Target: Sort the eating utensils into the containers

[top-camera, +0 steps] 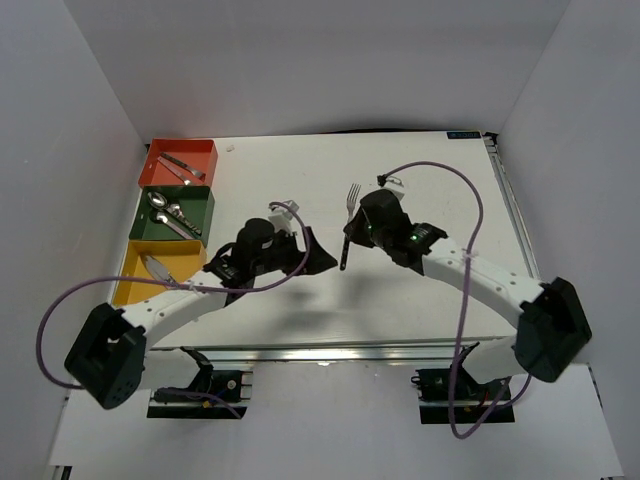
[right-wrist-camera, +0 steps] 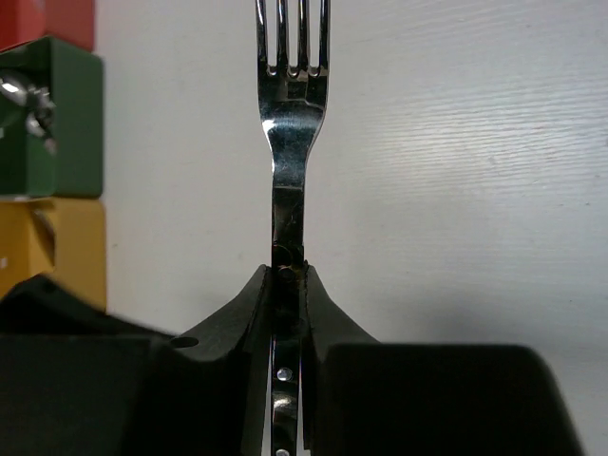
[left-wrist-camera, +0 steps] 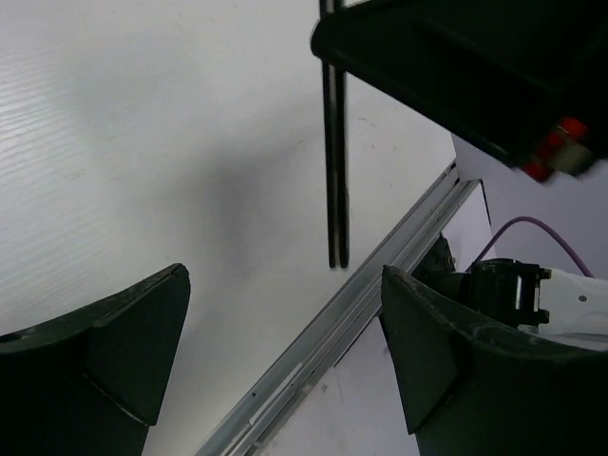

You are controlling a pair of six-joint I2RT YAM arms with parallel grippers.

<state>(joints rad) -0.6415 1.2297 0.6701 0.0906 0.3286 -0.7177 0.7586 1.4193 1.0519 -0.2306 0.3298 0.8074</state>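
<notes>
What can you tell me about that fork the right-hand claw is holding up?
The silver metal fork has a shiny head with four tines and a narrow neck, running into a thin dark handle. The right gripper is shut on it just below the neck, one finger on each side. It sits over the middle of the white table, tines pointing toward the far edge, handle end free. Nothing else touches it.

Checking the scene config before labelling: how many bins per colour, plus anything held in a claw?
orange-red bin: 1
green bin: 1
yellow bin: 1
fork, held in the right claw: 1
Total: 4
</notes>
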